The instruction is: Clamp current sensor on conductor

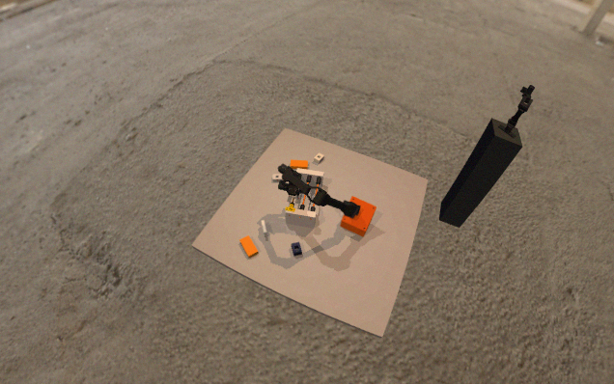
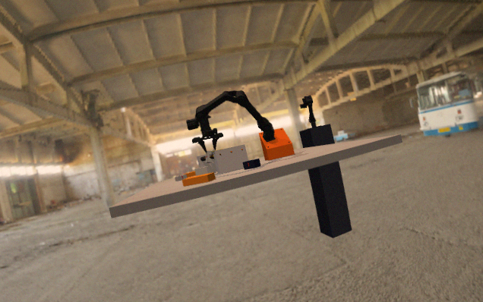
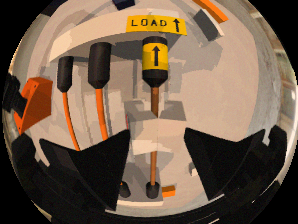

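Note:
My gripper (image 3: pixel 157 133) (image 2: pixel 208 149) (image 1: pixel 292 190) points straight down over the pale terminal box (image 2: pixel 232 157) (image 1: pixel 301 219). It is open and empty. There is also the sensor, a pale grey body with open jaws; I cannot tell whether the sensor's jaws are round the orange LOAD conductor (image 3: pixel 154 99), or which way its arrow points. The yellow LOAD label (image 3: pixel 154 23) lies past the conductor's far end. Just before the label, a yellow sleeve (image 3: pixel 154 56) with a black arrow points toward it.
Two other orange conductors with black sleeves (image 3: pixel 65 72) (image 3: pixel 100 63) run to the left. On the table (image 1: pixel 367 280) are the arm's orange base (image 1: pixel 361 219) (image 2: pixel 277 146), a dark blue block (image 1: pixel 295 248) (image 2: pixel 251 164), flat orange blocks (image 1: pixel 249 246) (image 1: pixel 298 164) and small white pieces. A black camera pillar (image 1: pixel 480 174) stands beside it.

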You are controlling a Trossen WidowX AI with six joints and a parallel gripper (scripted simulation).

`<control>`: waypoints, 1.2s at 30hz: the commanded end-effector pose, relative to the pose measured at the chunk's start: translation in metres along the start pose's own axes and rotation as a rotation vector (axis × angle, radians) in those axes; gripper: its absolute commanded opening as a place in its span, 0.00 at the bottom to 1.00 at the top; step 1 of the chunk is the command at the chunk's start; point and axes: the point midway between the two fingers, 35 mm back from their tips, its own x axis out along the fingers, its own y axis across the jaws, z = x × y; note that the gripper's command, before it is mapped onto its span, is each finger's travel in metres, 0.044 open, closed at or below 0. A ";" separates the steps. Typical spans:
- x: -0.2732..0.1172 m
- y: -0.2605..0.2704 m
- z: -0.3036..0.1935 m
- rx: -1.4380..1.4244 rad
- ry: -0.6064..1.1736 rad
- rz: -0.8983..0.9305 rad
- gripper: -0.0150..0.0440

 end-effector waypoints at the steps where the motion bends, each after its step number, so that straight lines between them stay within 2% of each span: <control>1: -0.001 0.000 0.000 -0.001 0.001 -0.001 0.25; 10: -0.001 0.000 0.000 -0.001 0.001 -0.001 0.25; 27: -0.001 0.000 0.000 -0.001 0.001 -0.001 1.00; 36: 0.009 0.000 0.000 0.000 -0.001 -0.002 1.00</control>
